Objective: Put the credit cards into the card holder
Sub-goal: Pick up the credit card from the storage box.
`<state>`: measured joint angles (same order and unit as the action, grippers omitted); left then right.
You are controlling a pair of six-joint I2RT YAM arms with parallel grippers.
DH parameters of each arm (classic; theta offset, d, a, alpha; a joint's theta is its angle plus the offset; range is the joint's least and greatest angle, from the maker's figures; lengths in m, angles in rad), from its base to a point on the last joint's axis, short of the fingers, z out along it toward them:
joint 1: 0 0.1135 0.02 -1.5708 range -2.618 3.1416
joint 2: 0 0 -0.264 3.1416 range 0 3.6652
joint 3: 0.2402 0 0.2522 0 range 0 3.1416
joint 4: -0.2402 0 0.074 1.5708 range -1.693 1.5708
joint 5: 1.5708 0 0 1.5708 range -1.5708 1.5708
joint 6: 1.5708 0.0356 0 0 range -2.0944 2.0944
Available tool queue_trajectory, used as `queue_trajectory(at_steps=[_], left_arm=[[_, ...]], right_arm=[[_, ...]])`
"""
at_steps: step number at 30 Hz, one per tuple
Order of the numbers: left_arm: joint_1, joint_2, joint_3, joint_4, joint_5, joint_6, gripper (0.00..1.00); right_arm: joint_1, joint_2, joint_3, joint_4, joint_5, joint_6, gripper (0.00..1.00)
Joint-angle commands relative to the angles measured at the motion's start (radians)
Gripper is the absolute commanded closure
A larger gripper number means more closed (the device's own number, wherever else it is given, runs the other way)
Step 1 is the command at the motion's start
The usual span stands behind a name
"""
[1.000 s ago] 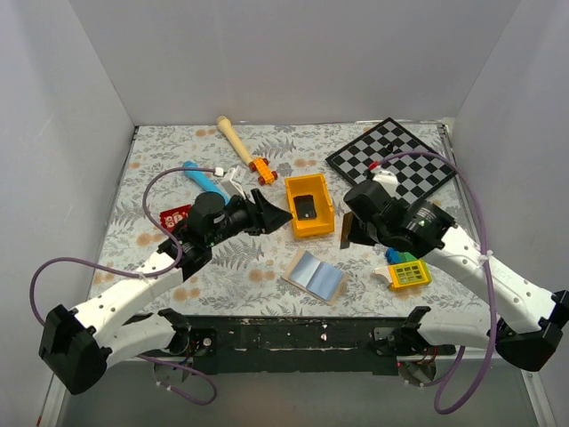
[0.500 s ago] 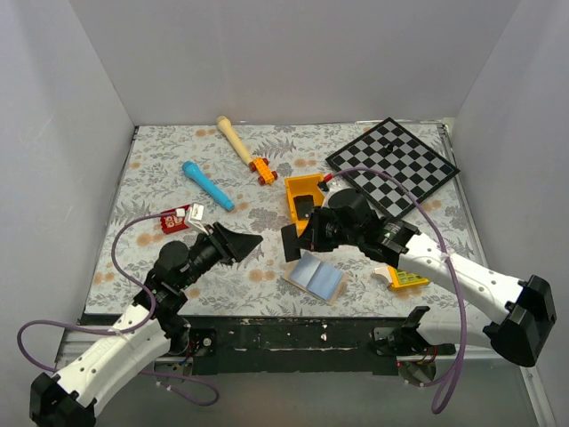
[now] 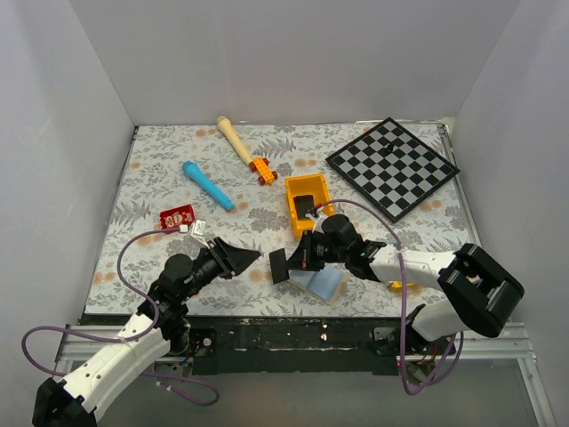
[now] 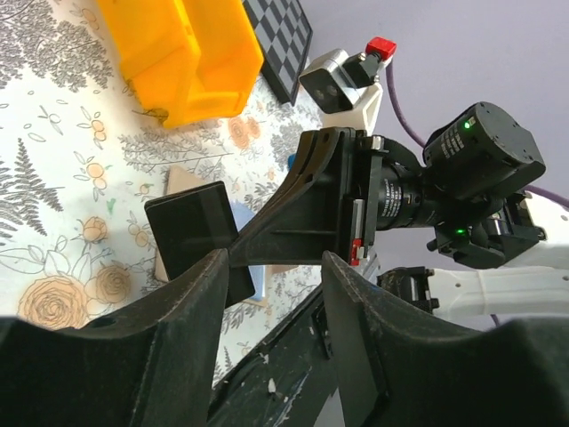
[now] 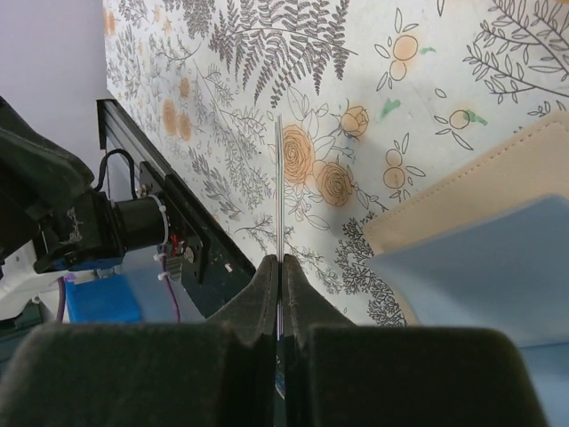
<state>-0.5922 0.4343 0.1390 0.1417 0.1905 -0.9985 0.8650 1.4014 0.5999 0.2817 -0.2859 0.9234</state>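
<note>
My right gripper (image 3: 289, 261) is shut on a dark credit card (image 3: 278, 265), held on edge just left of the card holder (image 3: 324, 282). The holder lies open on the table, tan outside with pale blue lining. In the right wrist view the card (image 5: 279, 187) shows as a thin line standing out of my shut fingers (image 5: 267, 289), with the holder (image 5: 480, 240) to the right. A red credit card (image 3: 178, 216) lies flat at the left. My left gripper (image 3: 244, 255) is open and holds nothing, pointing at the dark card (image 4: 191, 233).
A yellow bin (image 3: 309, 203) with something dark inside stands just behind the holder. A checkerboard (image 3: 391, 167) lies at the back right. A blue marker (image 3: 206, 185), a wooden stick (image 3: 233, 138) and an orange toy car (image 3: 260, 167) lie at the back left. The table's front edge is close.
My right gripper has carried the dark card left and nearer, down to the holder's left edge. The left arm has drawn back toward the near left, its jaws narrowing slightly.
</note>
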Motion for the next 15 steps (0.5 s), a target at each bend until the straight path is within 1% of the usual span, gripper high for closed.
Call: queue_trajectory(at_steps=[1,4,11,15], left_arm=[[0.005,0.035,-0.041,-0.008,0.013,-0.005,0.57],[0.003,0.061,-0.070,0.031,0.033,-0.022,0.60],[0.003,0.086,-0.042,0.041,0.032,0.003,0.61],[0.003,0.119,-0.036,0.110,0.061,0.001,0.62]], right_arm=[[-0.003,0.031,-0.051,0.293,-0.055,0.078,0.99],[-0.003,0.027,-0.084,0.384,-0.068,0.109,0.99],[-0.014,-0.042,-0.121,0.435,-0.061,0.134,0.99],[-0.020,-0.048,-0.118,0.468,-0.097,0.158,0.99]])
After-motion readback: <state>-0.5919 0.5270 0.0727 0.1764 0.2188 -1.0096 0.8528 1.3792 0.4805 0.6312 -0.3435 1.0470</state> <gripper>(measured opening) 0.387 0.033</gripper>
